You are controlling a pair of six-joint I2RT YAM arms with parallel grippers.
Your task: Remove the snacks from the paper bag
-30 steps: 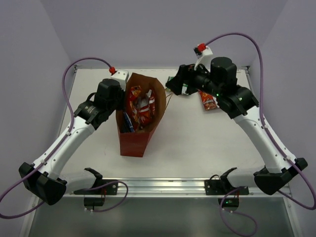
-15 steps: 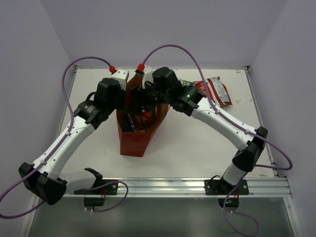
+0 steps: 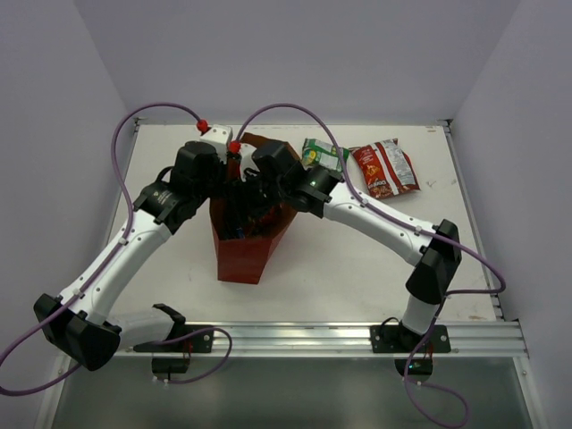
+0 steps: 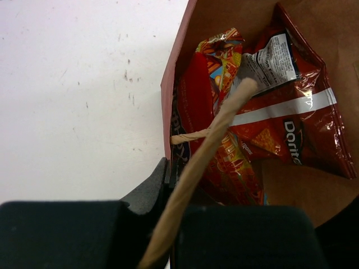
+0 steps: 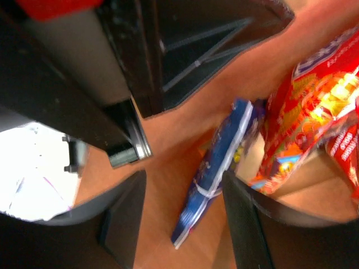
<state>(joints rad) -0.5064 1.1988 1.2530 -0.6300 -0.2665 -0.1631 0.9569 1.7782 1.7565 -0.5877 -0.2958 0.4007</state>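
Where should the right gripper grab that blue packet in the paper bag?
Pinch the upper edge of the blue packet, coming down through the mouth of the paper bag. It stands on edge near the wall, thin enough for the open right gripper to straddle.

A flat white tabletop (image 3: 340, 259), flecked with small dark specks, sits between pale lilac walls (image 3: 295, 54), with a silver metal rail (image 3: 304, 338) along its near edge.
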